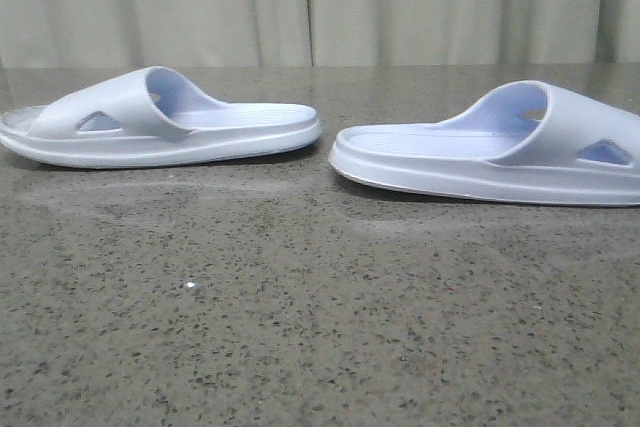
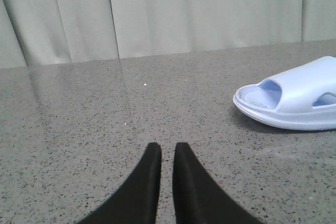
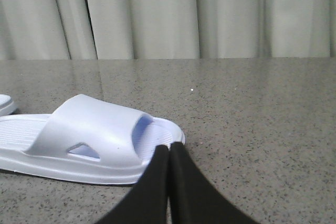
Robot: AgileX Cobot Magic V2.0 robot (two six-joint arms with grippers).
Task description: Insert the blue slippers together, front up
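— Two slippers on the counter (image 1: 300, 347), both sole down, and nothing gripping either of them. Nearest us is bare speckled stone, grey with dark flecks, running along the front edge.

— Where do the arms sit?

— Neither shows from the front. From its own wrist camera, the left gripper (image 2: 167, 150) has its black fingers (image 2: 149, 182) almost together, only a thin slit of counter between the tips, and nothing caught in it. The right gripper (image 3: 169, 150) is pressed even tighter, tips meeting, also holding nothing.

— And the right one is close to a slipper?

— Its tips sit in front of the toe end of the right slipper (image 1: 500, 152), as that camera sees it. Whether they touch the foam, I cannot tell.

— The other slipper?

— The left slipper (image 1: 160, 127) lies towards the counter's left edge, a little further back than its partner. The left gripper is well apart from it; in that wrist view only its toe end shows, off to one side.

— How do the two lie against each other?

— Heel to heel, near but not touching, a strip of counter between them. Toes point out towards the left and right edges. Each strap has a triangular cut-out in its side.

— Behind them?

— More counter to the far edge, then a pale pleated curtain (image 1: 320, 7) across the whole back.
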